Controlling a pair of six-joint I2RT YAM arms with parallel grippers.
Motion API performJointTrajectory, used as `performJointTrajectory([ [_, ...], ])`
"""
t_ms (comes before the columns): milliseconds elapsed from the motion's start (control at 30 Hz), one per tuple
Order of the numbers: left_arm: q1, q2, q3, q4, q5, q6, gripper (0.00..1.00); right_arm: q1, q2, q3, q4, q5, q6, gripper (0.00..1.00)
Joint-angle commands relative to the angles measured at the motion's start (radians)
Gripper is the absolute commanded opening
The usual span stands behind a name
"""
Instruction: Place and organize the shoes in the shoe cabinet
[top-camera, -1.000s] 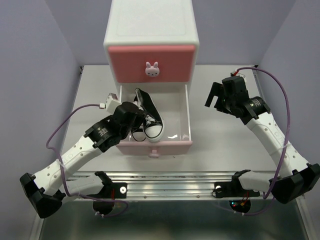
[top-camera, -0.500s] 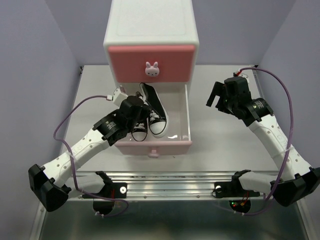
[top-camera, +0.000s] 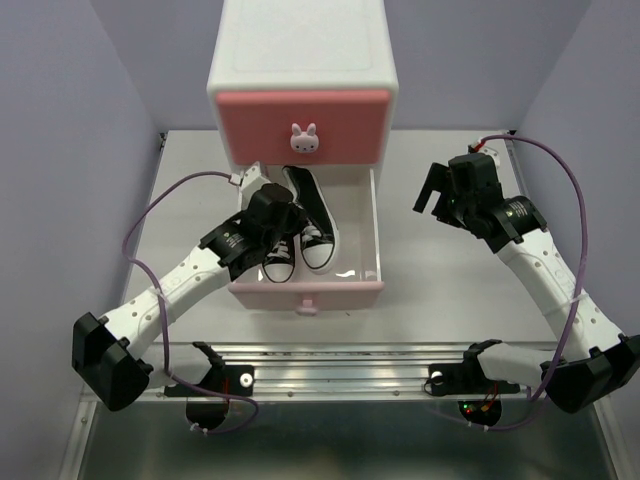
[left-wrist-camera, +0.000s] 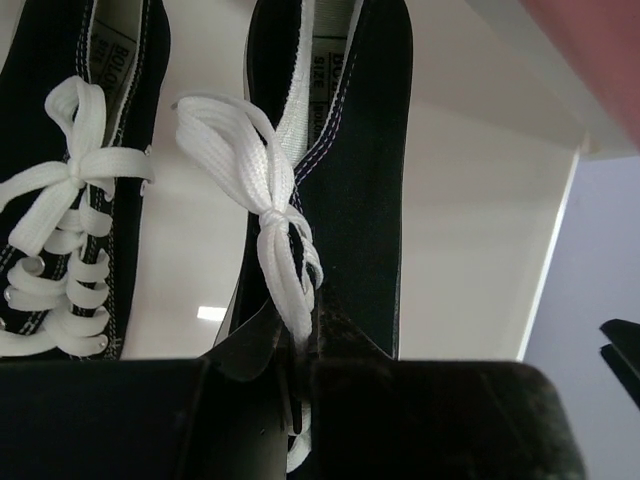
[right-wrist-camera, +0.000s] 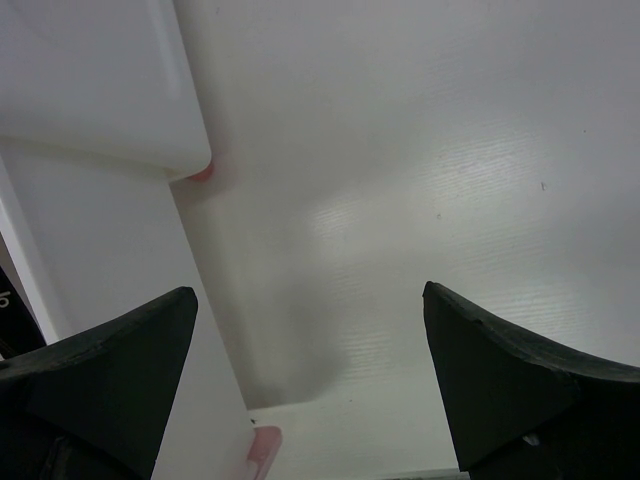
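The shoe cabinet (top-camera: 300, 60) stands at the far middle of the desk (top-camera: 440, 290), its upper drawer (top-camera: 350, 125) closed flush and its lower drawer (top-camera: 375, 230) pulled out toward the arms. Two black shoes lie side by side in the left half of that drawer, heels toward the cabinet and white toe caps toward the pale pink front. The left tool (top-camera: 288, 222) reaches in over the drawer's front left corner and is clenched on the white laces of the held black shoe (left-wrist-camera: 350, 150), the one on the right of the pair, its white lace bow just above the pinch. The other black shoe (left-wrist-camera: 60, 200) lies just beside it on the left, against the drawer's left wall as far as the top view shows. To the right of the held shoe, white drawer floor runs out to the drawer's right wall, and the bottom edge of the upper drawer overhangs the heels. The right tool (right-wrist-camera: 310, 292) hangs over the desk well to the right of the cabinet, its jaws spread wide with nothing between them. Its wrist view looks down past the cabinet's corner and a pink foot (right-wrist-camera: 200, 172) onto plain desk beside the drawer's outer wall. Lavender walls (top-camera: 70, 120) close in along both side edges of the desk.
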Motion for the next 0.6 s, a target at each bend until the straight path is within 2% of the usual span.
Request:
performJointTrajectory([
  [0,0.015,-0.004,0.055,0.135,0.003,0.141,0.0,-0.007,-0.031,0.031,0.006,0.03,0.003,1.0],
  [300,0.016,-0.04,-0.019,0.155,0.011,0.15,0.0,-0.007,-0.034,0.015,0.008,0.036,0.016,1.0],
  [567,0.019,0.008,-0.032,0.216,-0.013,0.227,0.0,-0.007,-0.023,0.015,0.012,0.034,0.016,1.0],
])
